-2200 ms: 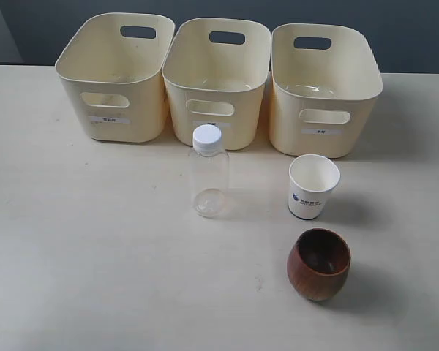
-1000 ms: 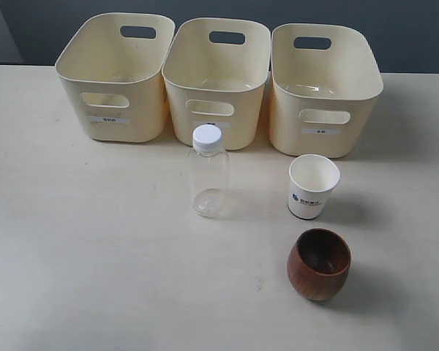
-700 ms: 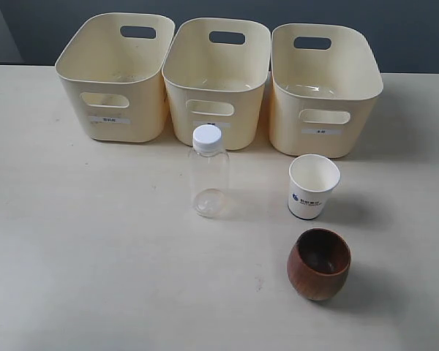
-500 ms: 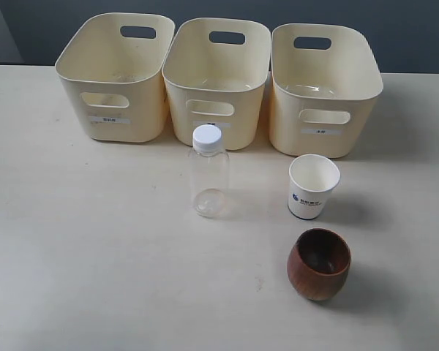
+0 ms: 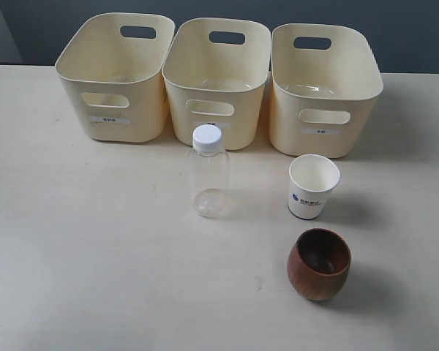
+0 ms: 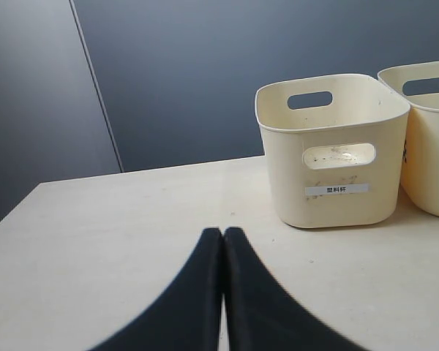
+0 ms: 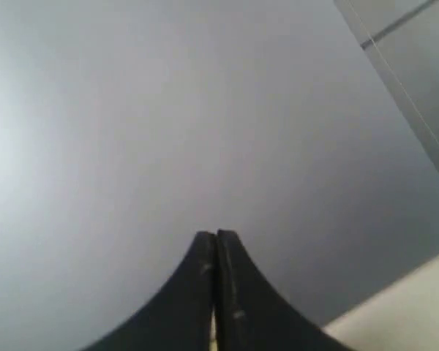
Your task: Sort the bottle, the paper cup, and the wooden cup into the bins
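There are three bins (all cream, in one row along the far edge of the table). There is one bottle, one paper cup and one wooden cup, so two cups in total.

The bottle is clear, glossy plastic with a smooth white plastic cap. Right of the bottle, the paper cup is matt white paper with blue print, and the wooden cup shows reddish-brown grain with a soft sheen. Behind the bottle, the bins are smooth cream plastic, faintly glossy. The table looks pale and matt. The left gripper and right gripper are matt black.
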